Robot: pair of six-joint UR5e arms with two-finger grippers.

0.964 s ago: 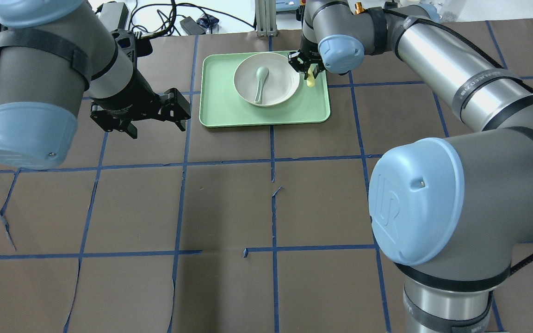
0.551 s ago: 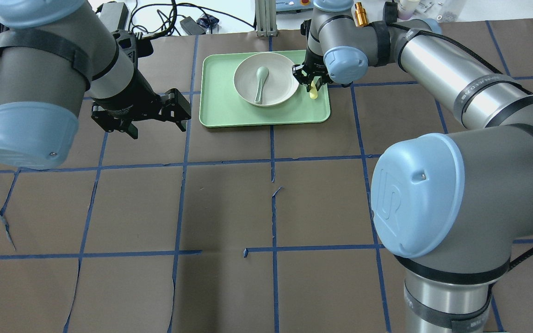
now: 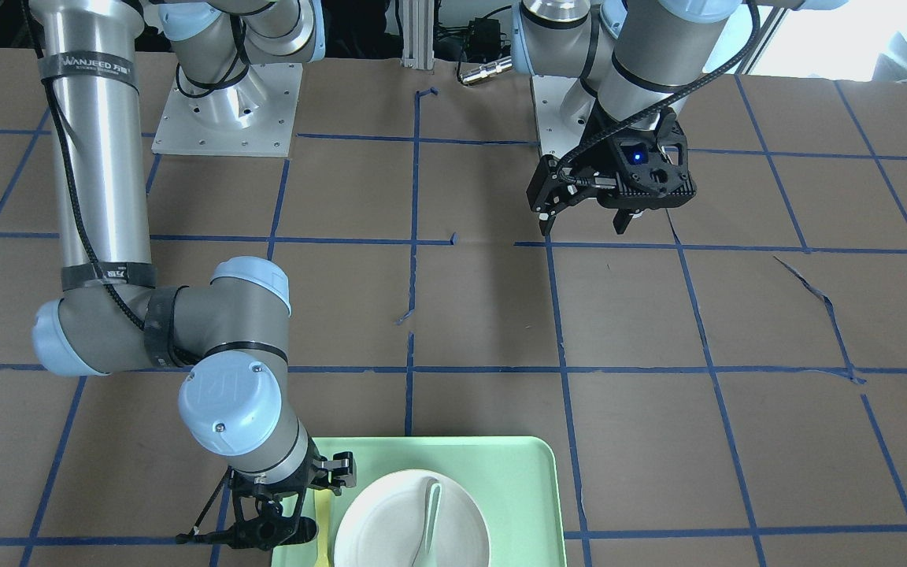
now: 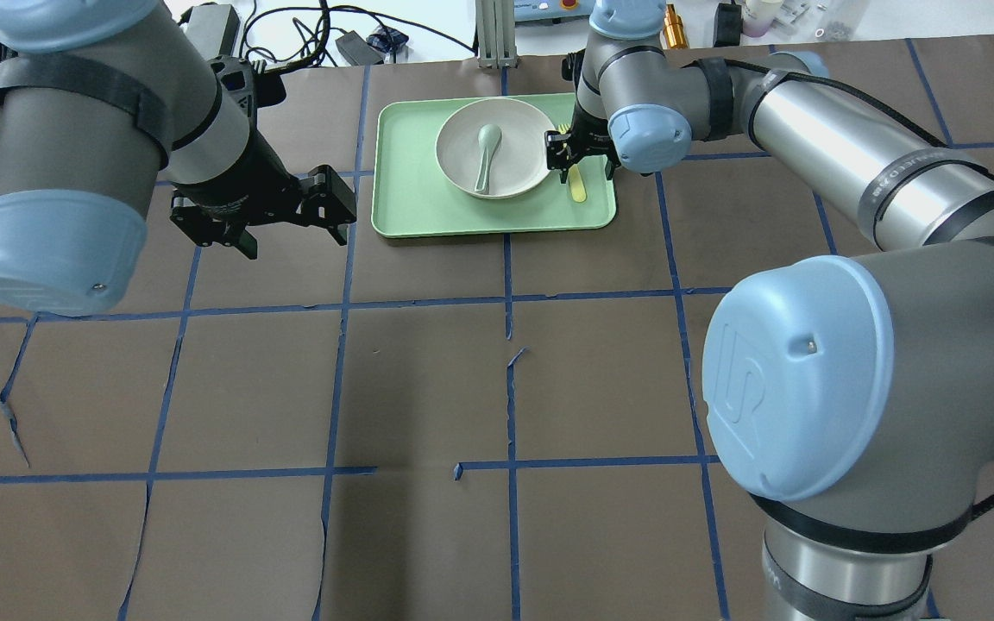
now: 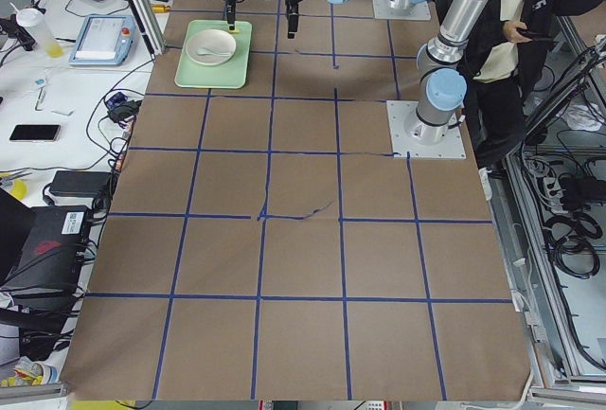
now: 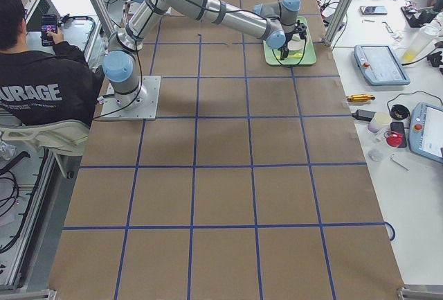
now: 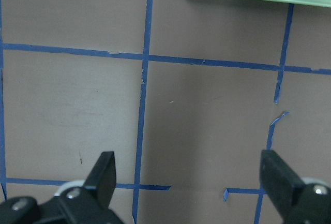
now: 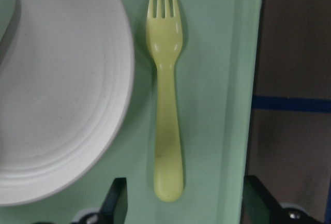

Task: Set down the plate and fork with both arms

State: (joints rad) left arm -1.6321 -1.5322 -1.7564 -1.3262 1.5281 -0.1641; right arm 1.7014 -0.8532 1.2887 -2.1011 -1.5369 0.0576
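Note:
The off-white plate [image 4: 519,159] sits on the mint-green tray [image 4: 411,203] with a grey-green spoon [image 4: 486,155] in it. The pale-yellow fork [image 4: 577,184] lies flat on the tray just right of the plate, tines toward the far edge. In the right wrist view the fork [image 8: 168,105] lies free beside the plate [image 8: 62,105]. My right gripper [image 4: 579,164] hovers over the fork's handle, open, fingers [image 8: 116,203] wide on either side. My left gripper [image 4: 260,207] is open and empty over bare table left of the tray; its fingers [image 7: 106,172] stand wide apart.
The table is brown paper with a blue tape grid. The tray [image 3: 516,488] sits at the far side from the robot bases. Cables and devices lie beyond the far table edge [image 4: 350,43]. A person [image 6: 41,71] sits by the robot base.
My right gripper has come down and moved toward the tray's near side with the fork. The fork now lies flat on the tray, let go. The left arm has not moved.

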